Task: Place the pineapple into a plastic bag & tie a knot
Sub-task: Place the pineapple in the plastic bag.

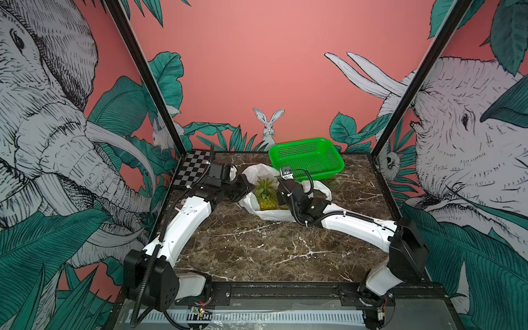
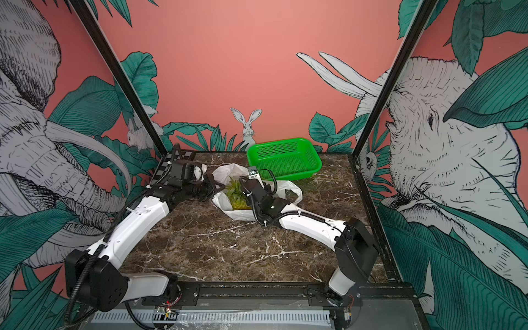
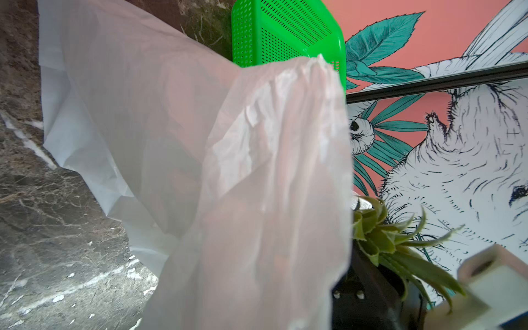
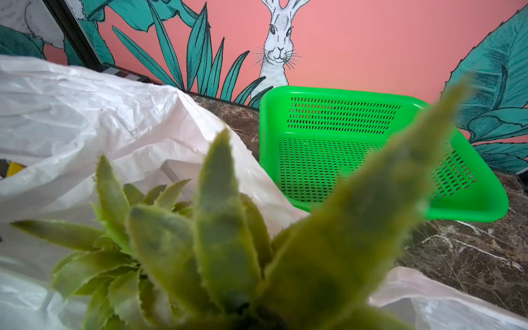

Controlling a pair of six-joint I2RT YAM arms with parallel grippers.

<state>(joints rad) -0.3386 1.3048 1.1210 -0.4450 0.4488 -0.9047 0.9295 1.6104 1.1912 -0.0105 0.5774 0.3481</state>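
Two containers stood on the table (image 1: 257, 251): a green basket (image 1: 297, 150) with nothing showing in it, and the plastic bag (image 1: 270, 214), which lay just in front of the basket on the robot's side, its mouth gaping upward. The pineapple (image 1: 265, 194) stood upright inside the bag in both top views, crown above the rim and yellow body partly sunk behind the bag's front wall, so its base could not be seen. The left gripper (image 1: 247, 185) sat at the bag's rim on the side away from the basket, its jaws closed on the film. In the left wrist view that film (image 3: 257, 185) rose in a taut sheet across most of the picture and hid the jaws themselves. The right gripper (image 1: 281, 200) reached down beside the pineapple, between it and the basket, but its wrist and the fruit covered the jaws. Whether they gripped the pineapple or stood free I could not tell. From the right wrist, blurred crown leaves (image 4: 223, 228) filled the foreground, with the basket (image 4: 343, 160) sharp behind them. A pale blurred block (image 3: 485, 285) at the edge of the left wrist view was too soft to identify. One loose lobe of the bag (image 1: 318, 187) lay near the basket's front wall.
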